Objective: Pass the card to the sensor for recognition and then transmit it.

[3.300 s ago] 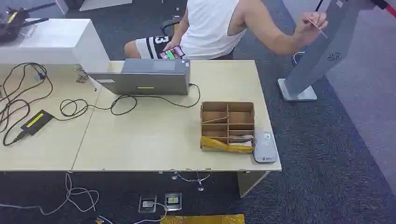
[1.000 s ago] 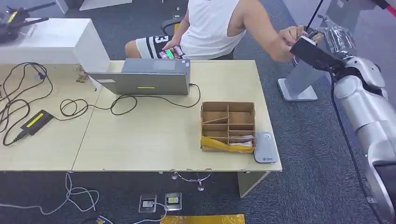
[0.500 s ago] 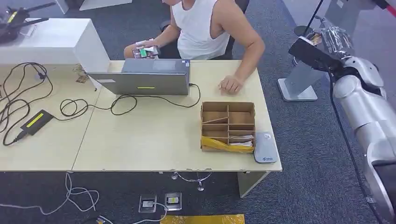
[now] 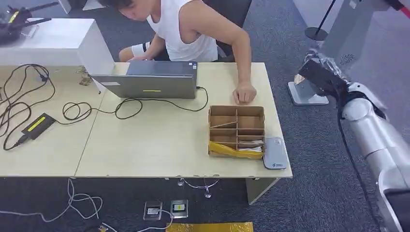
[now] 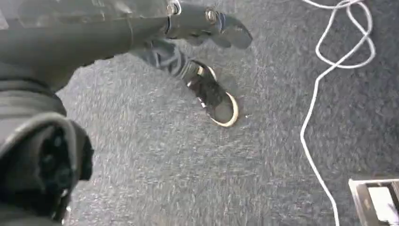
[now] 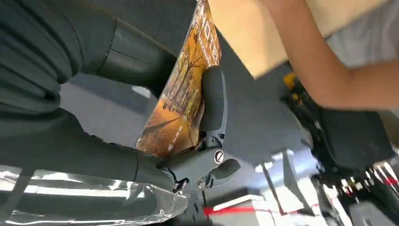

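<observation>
The card (image 6: 186, 89), printed with an orange autumn scene, sits pinched in the right robot hand (image 4: 316, 75), thumb on one face and dark fingers (image 6: 212, 101) on the other, so most of its flat side stays exposed, presumably for a reader to see. That robot hand hangs out past the right end of the surface (image 4: 159, 140), near the foot of the grey stand (image 4: 333, 43). The grey sensor (image 4: 274, 152) lies flat at the near right corner of the surface, touching the cardboard divider box (image 4: 236, 129). I'd judge the card must come in and down to it. A person (image 4: 193, 29) leans on the far edge. The left robot hand (image 5: 202, 28) hangs over carpet, fingers loosely apart, holding nothing.
</observation>
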You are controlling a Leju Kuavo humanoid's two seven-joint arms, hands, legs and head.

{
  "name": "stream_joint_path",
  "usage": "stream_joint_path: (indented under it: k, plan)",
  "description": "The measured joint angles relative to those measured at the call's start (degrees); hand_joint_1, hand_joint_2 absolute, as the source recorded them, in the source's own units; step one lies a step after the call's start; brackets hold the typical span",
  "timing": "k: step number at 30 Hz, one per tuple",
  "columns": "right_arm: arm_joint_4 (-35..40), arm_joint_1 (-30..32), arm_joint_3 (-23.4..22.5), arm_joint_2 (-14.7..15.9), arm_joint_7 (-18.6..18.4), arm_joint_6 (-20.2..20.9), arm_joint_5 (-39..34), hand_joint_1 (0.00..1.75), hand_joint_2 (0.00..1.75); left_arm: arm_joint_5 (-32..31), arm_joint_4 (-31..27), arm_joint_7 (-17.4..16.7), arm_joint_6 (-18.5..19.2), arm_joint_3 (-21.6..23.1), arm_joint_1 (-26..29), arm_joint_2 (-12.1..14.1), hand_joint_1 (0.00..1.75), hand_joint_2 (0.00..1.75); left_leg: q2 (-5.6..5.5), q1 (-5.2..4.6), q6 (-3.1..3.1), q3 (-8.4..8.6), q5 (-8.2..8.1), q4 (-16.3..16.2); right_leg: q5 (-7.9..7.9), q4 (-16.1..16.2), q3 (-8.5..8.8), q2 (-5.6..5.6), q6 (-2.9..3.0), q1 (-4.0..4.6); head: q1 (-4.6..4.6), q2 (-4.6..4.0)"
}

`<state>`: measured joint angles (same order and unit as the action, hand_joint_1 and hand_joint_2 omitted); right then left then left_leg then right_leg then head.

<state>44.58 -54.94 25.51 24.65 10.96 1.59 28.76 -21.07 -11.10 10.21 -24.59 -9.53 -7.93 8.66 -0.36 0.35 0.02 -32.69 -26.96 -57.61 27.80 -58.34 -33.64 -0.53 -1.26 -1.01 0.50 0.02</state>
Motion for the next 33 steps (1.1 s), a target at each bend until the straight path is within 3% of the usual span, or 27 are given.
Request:
stream_joint_path:
  k: [5, 9, 17, 33]
  plan:
    - [9.6, 13.2, -3.2, 3.3, -3.0, 2.1, 1.0, 1.75, 1.75, 0.3, 0.0, -0.1, 0.0, 0.0, 0.1, 0.2, 0.00, 0.00, -0.02, -0.01, -0.04, -0.08, -0.06, 0.0, 0.00, 0.0, -0.02, -0.04, 0.00, -0.01, 0.02, 0.00]
    - [14.9, 18.3, -4.7, 4.3, -3.6, 2.7, 1.9, 1.75, 1.75, 0.6, 0.0, -0.1, -0.3, 0.0, 0.1, 0.3, 0.00, 0.00, 0.12, 0.00, -0.07, -0.05, -0.08, 0.0, 0.00, 0.0, -0.07, 0.09, 0.00, 0.00, 0.02, 0.00]
    - [19.4, 20.3, -5.8, 4.5, -3.1, 4.0, 3.8, 1.75, 1.75, 0.9, 0.0, -0.3, -0.6, 0.0, 0.1, -0.1, 0.00, 0.00, 0.14, 0.01, -0.07, -0.03, -0.04, 0.0, -0.01, 0.0, -0.06, 0.19, 0.00, 0.01, 0.02, 0.00]
    - [20.3, 23.0, -5.0, 2.8, -2.3, 3.6, 8.3, 1.75, 1.75, 0.9, 0.0, -0.8, -1.0, 0.0, 0.0, -0.7, 0.00, 0.00, 0.14, 0.01, -0.07, -0.05, -0.05, 0.0, 0.00, 0.0, -0.06, 0.19, 0.00, 0.00, 0.00, 0.00]
